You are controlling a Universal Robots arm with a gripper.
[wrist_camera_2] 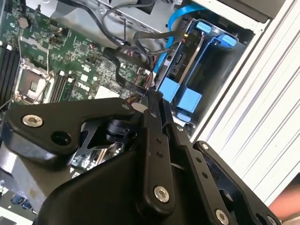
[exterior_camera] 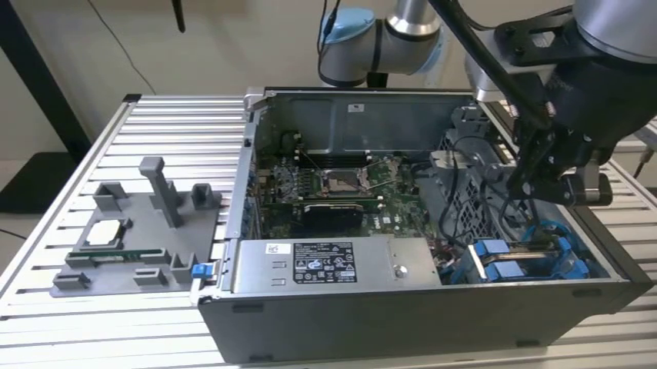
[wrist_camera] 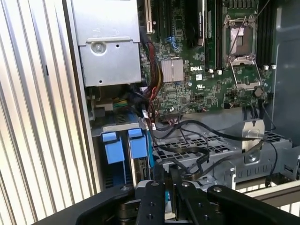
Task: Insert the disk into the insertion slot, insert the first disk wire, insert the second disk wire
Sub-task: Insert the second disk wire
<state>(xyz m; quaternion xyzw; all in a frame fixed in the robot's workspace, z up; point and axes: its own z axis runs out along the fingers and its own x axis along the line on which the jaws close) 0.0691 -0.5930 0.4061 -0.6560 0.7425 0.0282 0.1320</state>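
While the gripper point(wrist_camera_2: 153, 96) hangs over the case's near corner on the exterior view's right, its fingers look drawn together; I can make out nothing between them. Just beside its tips runs a tangle of black wires point(wrist_camera: 187, 140), looping over the grey drive cage point(wrist_camera: 220, 157). Next to those wires, two blue-fronted carriers sit side by side. The one nearer the wires I take as the disk point(wrist_camera: 138, 146), though I can't tell the two apart for sure. It looks seated in the insertion slot point(wrist_camera: 117, 129), so I judge the disk step done and a wire step in hand. Whether either wire is plugged in is hidden. Any next move calls for a firm hold on the right connector, lined up square with the drive's port, in tight space among loose cables. Farther out are the motherboard point(wrist_camera: 197, 70) and, to the exterior view's left of the disk, the silver power-supply box point(exterior_camera: 328, 265).
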